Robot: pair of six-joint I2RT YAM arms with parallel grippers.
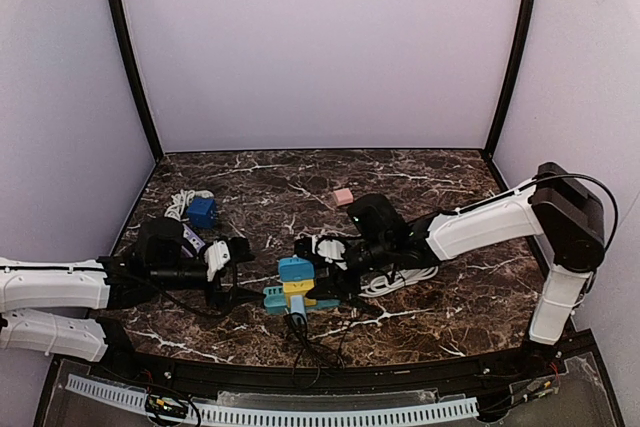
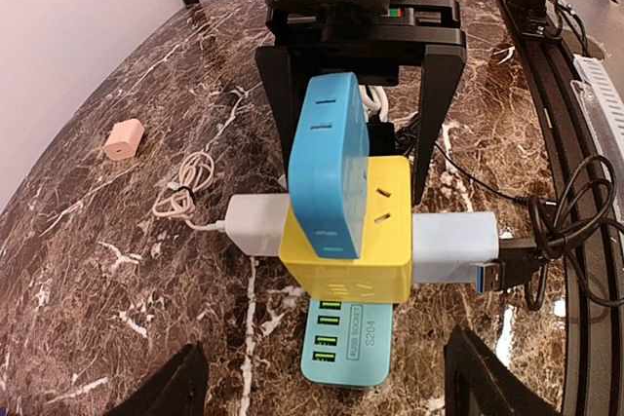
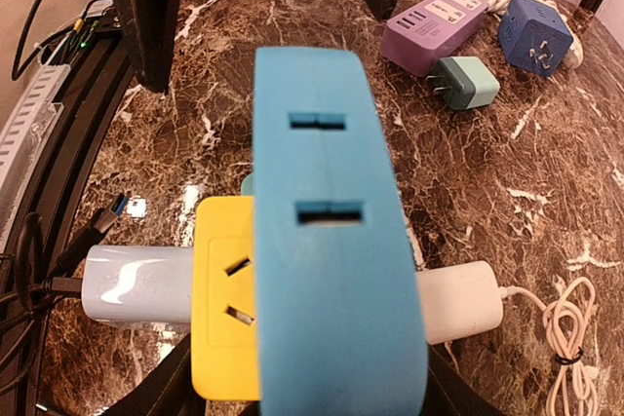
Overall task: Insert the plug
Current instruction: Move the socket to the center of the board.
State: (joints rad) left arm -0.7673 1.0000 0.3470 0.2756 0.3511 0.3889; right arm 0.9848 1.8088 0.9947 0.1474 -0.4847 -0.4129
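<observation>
Blue plug (image 2: 330,168) atop one yellow cube (image 2: 378,252); one white charger (image 2: 253,224) beside

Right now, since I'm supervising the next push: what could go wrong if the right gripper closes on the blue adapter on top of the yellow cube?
1. The blue adapter sits tilted on the yellow cube, nearer one finger of the right gripper; closing may twist it further.
2. The cube stands on a teal USB strip that nothing holds. The left gripper is open and apart, so pushing may slide the stack.
3. Its white charger could be knocked loose.
</observation>
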